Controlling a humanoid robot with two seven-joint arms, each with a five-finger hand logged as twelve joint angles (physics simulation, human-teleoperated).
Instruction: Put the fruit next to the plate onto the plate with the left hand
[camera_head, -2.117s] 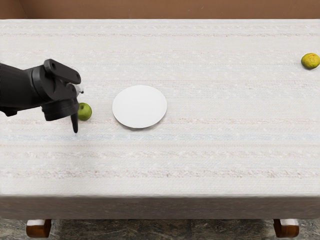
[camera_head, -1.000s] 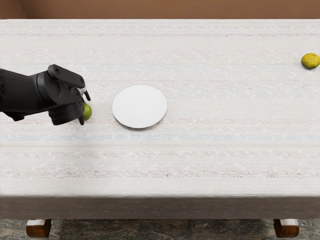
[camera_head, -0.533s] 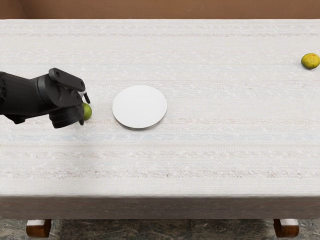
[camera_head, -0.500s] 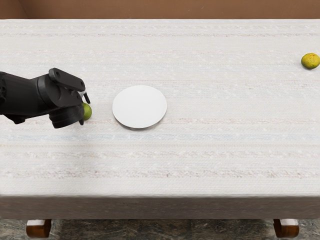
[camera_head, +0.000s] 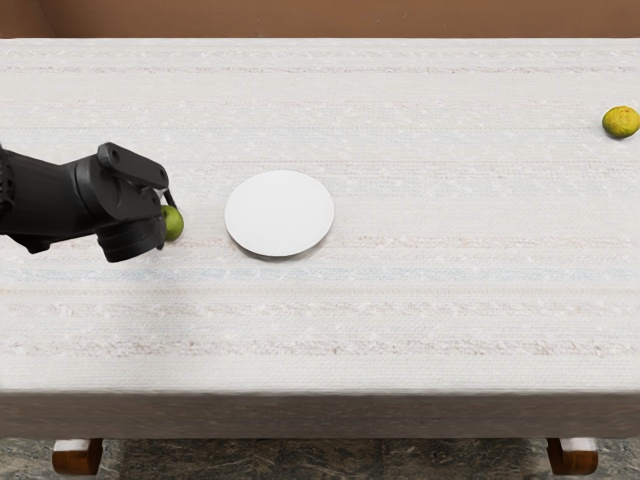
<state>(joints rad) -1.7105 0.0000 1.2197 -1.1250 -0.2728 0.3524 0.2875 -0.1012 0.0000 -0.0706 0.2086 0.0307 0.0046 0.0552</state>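
Note:
A small green fruit (camera_head: 175, 222) lies on the table just left of the round white plate (camera_head: 279, 212). My left hand (camera_head: 150, 215) covers most of the fruit, its black fingers curled around it; only the fruit's right edge shows. The arm comes in from the left edge. The plate has nothing on it. The right hand does not show.
A second yellow-green fruit (camera_head: 620, 122) sits far off at the table's right edge. The pale cloth-covered table (camera_head: 400, 320) stretches wide in front of and behind the plate.
The left hand has closed its fingers over the green fruit and shifted slightly left and down. The fruit has stayed in about the same spot beside the plate.

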